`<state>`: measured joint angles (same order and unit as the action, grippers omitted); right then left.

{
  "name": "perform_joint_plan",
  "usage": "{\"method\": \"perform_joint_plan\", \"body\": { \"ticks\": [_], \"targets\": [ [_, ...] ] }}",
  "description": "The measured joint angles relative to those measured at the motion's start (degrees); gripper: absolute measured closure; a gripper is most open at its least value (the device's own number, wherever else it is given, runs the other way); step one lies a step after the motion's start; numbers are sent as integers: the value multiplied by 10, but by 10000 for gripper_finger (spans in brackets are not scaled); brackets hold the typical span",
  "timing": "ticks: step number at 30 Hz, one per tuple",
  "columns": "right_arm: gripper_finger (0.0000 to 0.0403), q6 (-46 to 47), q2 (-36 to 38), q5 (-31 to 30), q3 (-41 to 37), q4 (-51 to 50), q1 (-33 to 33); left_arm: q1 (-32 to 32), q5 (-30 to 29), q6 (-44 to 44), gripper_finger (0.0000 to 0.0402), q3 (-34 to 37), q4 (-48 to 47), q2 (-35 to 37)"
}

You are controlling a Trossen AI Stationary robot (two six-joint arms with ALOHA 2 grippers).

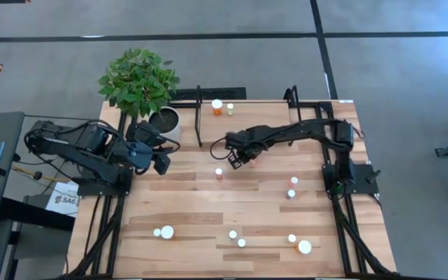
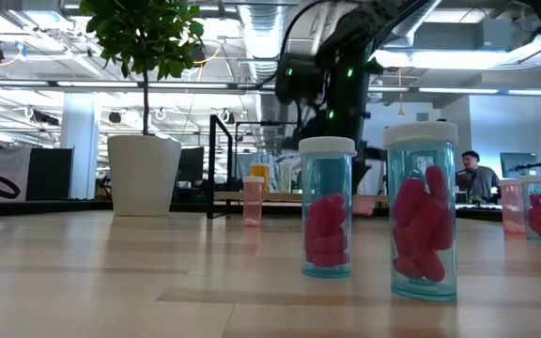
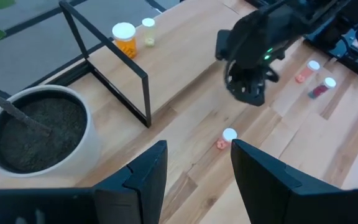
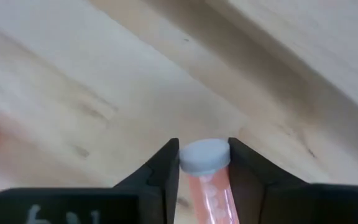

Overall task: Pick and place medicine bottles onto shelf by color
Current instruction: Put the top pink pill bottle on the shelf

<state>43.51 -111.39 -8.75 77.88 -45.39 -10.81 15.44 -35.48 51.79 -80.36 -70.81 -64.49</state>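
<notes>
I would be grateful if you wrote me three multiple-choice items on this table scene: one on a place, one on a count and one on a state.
1. Where is the round white plant pot?
A. beside the left end of the light wooden shelf
B. on the shelf
C. at the table's right edge

2. How many white-capped medicine bottles stand on the shelf?
A. none
B. two
C. five

3. The right gripper is:
A. wide open
B. part open around a pinkish-red medicine bottle
C. out of view

Answers:
1 A, the high view shows it just outside the shelf's left upright.
2 B, an orange bottle and a pale bottle stand there.
3 B, its wrist view shows it straddling the white cap.
</notes>
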Motion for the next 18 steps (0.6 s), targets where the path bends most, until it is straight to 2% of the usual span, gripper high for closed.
{"method": "perform_joint_plan", "body": {
  "ticks": [6,10,18],
  "targets": [
    [266,2,96,0,-1,-11,9,0,-18,-18,237,0,27,0],
    [270,1,181,-1,0,35,11,0,-24,-72,237,0,79,-1],
    [263,-69,318,-4,0,287,20,0,-20,-233,237,0,234,-14]
  ]
}}
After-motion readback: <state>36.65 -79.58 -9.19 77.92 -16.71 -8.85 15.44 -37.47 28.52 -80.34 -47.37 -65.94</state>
